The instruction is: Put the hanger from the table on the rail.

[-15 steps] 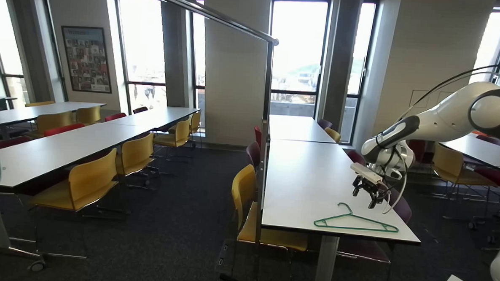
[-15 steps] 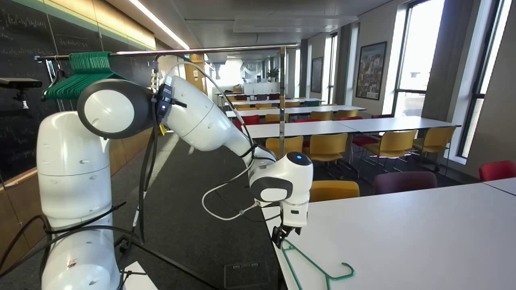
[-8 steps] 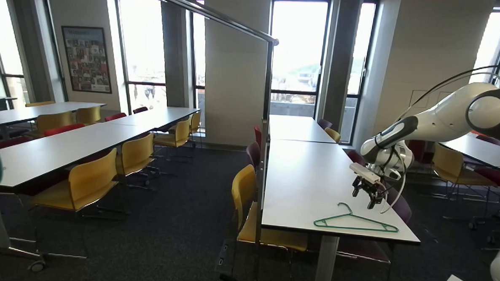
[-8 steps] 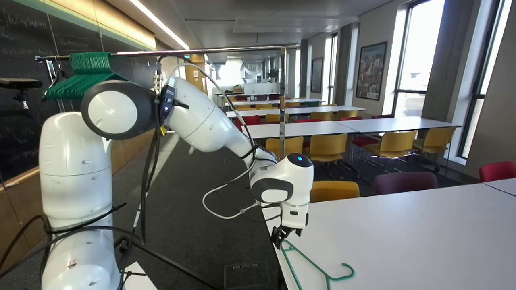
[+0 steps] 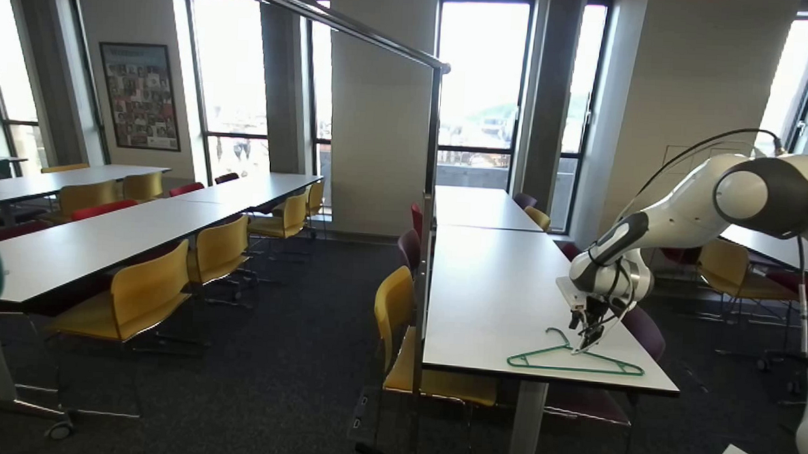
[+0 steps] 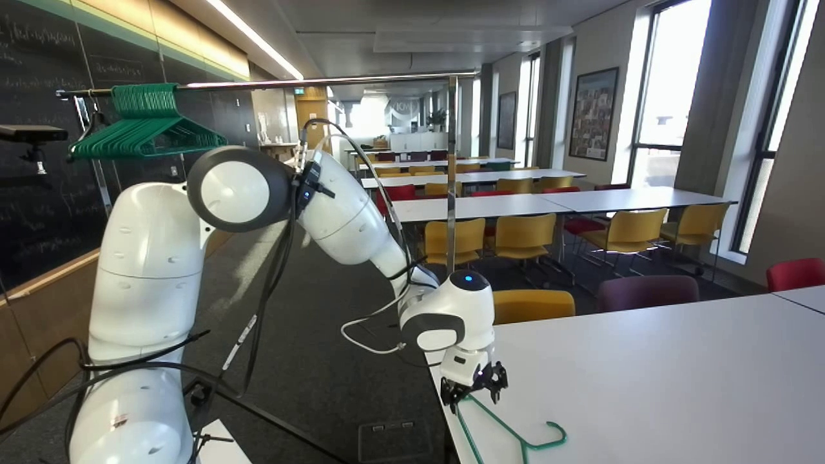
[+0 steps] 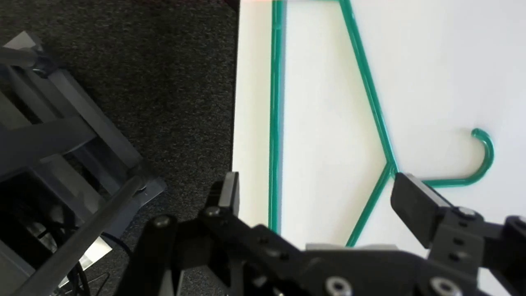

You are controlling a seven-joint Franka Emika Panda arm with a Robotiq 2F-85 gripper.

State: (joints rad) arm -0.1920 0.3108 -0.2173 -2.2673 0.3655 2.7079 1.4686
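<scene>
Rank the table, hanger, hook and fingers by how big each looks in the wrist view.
1. Table
2. Hanger, going by its outline

Unranked: the hook and each of the fingers. They look roughly alike, and the fingers are closer up.

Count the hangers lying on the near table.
1: the green hanger, near the edge of the white table, beneath the tool. More hangers are bunched on the rail, some possibly hidden.
</scene>
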